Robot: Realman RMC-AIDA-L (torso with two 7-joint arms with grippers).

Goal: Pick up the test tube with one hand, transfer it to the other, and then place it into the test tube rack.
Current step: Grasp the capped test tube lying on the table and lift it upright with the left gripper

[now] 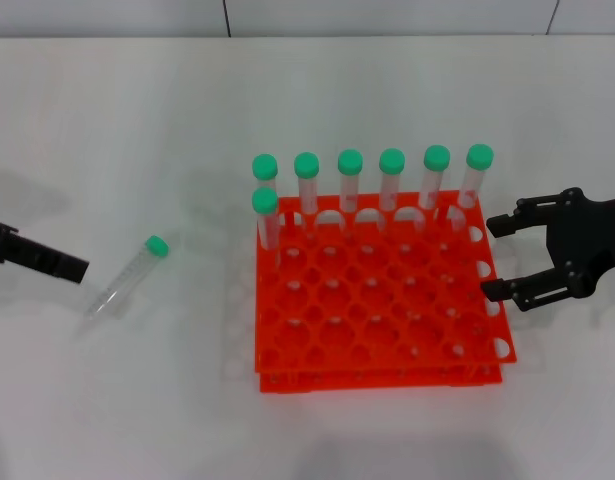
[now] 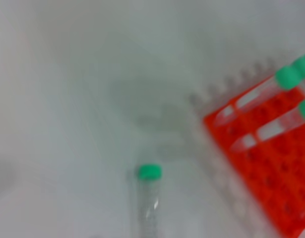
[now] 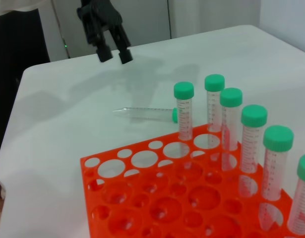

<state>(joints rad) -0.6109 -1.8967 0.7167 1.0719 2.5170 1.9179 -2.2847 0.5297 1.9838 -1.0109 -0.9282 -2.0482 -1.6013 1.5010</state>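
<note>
1. Nearest in the head view stands the test tube rack [image 1: 377, 310], bright orange-red and two-tiered, on the white table [image 1: 137, 120]; its front rows of round holes hold nothing
2. Seven standing tubes [image 1: 349, 180] with green caps sit at the rack's far side: six in the back row and one in the next row at the left corner
3. The right gripper [image 1: 499, 258] hangs just beside the rack's right edge with its two black fingers spread wide and nothing between them
4. The test tube [image 1: 130, 275] lies on its side on the table, to the left of the rack and apart from it, green cap pointing up and to the right toward the rack, clear tip pointing toward the near left
5. The left gripper [image 1: 75, 267] reaches in from the left edge, its tip near the tube's left side but not touching it
6. In the right wrist view this left gripper [image 3: 113, 53] shows past the lying tube [image 3: 147, 113], raised over the table, its fingers spread wide and holding nothing
7. The left wrist view shows the tube [image 2: 149, 198] lying cap up beside the rack's corner [image 2: 261, 163]
</note>
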